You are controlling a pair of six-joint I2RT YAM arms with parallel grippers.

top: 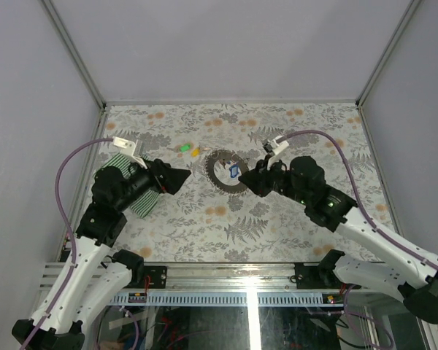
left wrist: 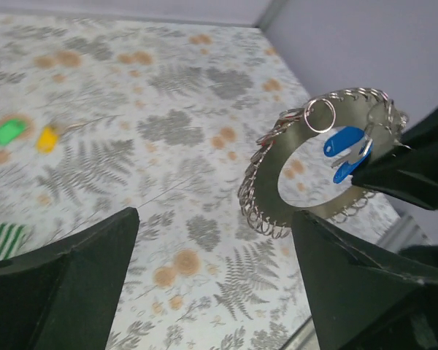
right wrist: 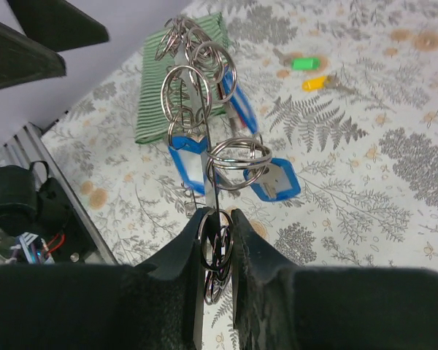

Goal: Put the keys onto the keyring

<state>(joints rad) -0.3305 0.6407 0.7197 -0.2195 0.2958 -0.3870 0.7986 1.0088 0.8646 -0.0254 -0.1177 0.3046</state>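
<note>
The keyring (right wrist: pixel 192 82) is a large flat grey metal hoop with small rings along its rim, clamped at 1 edge between the fingers of the right gripper (right wrist: pixel 217 213). Those jaws are nearly together, with only the thin rim between them. From the fingertips the hoop runs straight out ahead in the wrist view. From above, the keyring (top: pixel 220 173) shows as a round hoop just ahead of the right gripper (top: pixel 250 179). I cannot tell whether its far edge touches the table (top: pixel 292 219).

3 blue keys (right wrist: pixel 274 180) hang on the rings a short way ahead of the right jaws. From the other wrist the blue keys (left wrist: pixel 343 142) sit inside the hoop (left wrist: pixel 257 208), next to the right gripper's dark finger.

The left gripper (top: pixel 181 176) faces the hoop from the opposite side, near it but apart. Its jaws are spread wide around nothing. In its own view the left gripper (left wrist: pixel 215 215) has the hoop ahead, nearer its right-hand finger.

The green key (top: pixel 184 148) and yellow key (top: pixel 196 152) lie flat on the table, just beside each other. They are ahead of the left jaws on the left-hand side, green (left wrist: pixel 7 132) outermost and yellow (left wrist: pixel 47 138) next to it. From the right jaws they lie well beyond the rings, green (right wrist: pixel 302 63) then yellow (right wrist: pixel 315 83).

A green-and-white striped cloth (top: pixel 144 203) lies under the left arm, behind its jaws.
</note>
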